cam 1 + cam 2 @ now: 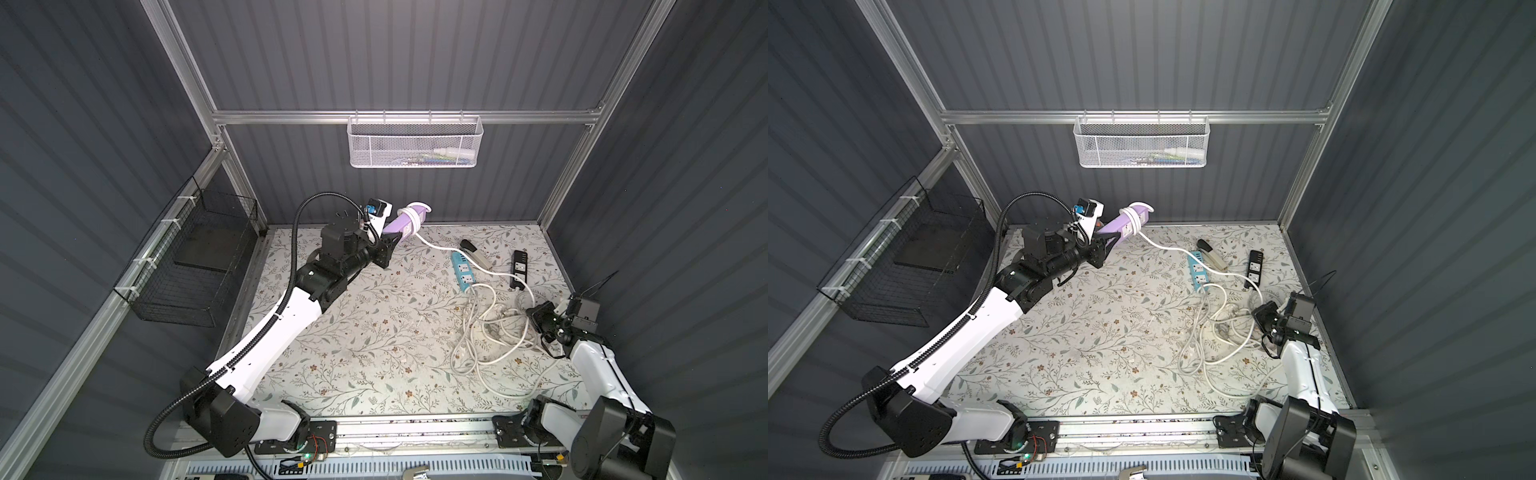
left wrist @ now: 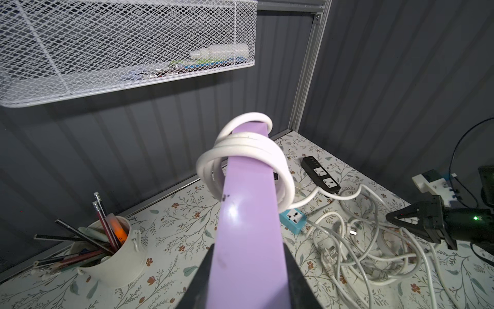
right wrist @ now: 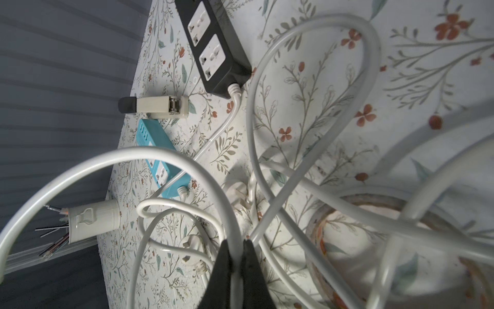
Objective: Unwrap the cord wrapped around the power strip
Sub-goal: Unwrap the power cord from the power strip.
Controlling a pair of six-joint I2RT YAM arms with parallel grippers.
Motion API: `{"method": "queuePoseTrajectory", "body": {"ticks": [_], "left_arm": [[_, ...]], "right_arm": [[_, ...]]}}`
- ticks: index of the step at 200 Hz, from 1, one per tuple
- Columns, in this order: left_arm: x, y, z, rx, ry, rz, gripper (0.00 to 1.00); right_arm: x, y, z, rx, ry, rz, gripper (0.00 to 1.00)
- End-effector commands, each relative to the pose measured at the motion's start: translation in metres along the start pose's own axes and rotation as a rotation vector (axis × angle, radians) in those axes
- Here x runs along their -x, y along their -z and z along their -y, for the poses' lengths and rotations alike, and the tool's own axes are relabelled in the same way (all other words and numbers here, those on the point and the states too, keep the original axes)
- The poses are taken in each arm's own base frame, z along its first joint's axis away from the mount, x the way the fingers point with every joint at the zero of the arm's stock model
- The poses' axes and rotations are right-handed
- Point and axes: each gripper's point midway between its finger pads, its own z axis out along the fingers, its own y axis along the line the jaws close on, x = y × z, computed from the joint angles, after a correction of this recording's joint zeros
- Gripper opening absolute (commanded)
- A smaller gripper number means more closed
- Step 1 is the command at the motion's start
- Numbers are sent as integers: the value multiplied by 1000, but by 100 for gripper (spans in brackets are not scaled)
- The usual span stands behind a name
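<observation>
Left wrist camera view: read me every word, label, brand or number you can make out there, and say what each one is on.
No text is legible.
Purple plastic power strip: small dark specks, not letters.
Orange marker in the white cup: dark print, too blurred.
Packets in the white wire-mesh basket: labels too blurred.
Black power strip: no marking readable.
</observation>
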Motion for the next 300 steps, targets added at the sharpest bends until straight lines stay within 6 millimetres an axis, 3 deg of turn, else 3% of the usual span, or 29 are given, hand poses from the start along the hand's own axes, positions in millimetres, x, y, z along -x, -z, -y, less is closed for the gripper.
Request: {"method": "queuePoseTrajectory", "body": {"ticks": [1, 36, 83, 131, 152, 154, 182, 213, 233, 238, 267, 300], "left_arm": [[43, 19, -1, 18, -33, 149, 0], [41, 16, 5, -18, -24, 145, 0], [36, 5, 32, -188, -8, 119, 0], [23, -6, 58, -372, 41, 76, 0], [23, -6, 62, -397, 50, 76, 0], [35, -3, 63, -399, 41, 102, 0], [41, 0, 65, -410, 38, 113, 0], [44, 3, 66, -411, 35, 120, 0], [46, 5, 66, -413, 32, 121, 0], [45, 5, 66, -412, 33, 120, 0], [48, 8, 67, -416, 29, 125, 0], [50, 11, 67, -415, 23, 128, 0]], "right_arm": [[10, -4, 18, -80, -52, 60, 0], [13, -3, 27, -130, -47, 87, 0], [13, -5, 17, -80, -20, 67, 42], [22, 17, -10, -4, 62, 114, 66], [23, 34, -47, 145, 159, 140, 76], [23, 35, -51, 160, 170, 142, 77], [14, 56, -122, 426, 373, 137, 89], [-18, 65, -197, 683, 593, 33, 97], [-42, 70, -235, 810, 733, -16, 99], [-47, 62, -239, 821, 752, -39, 99], [-67, 65, -268, 999, 868, -103, 99], [-82, 65, -280, 1104, 970, -155, 99]]}}
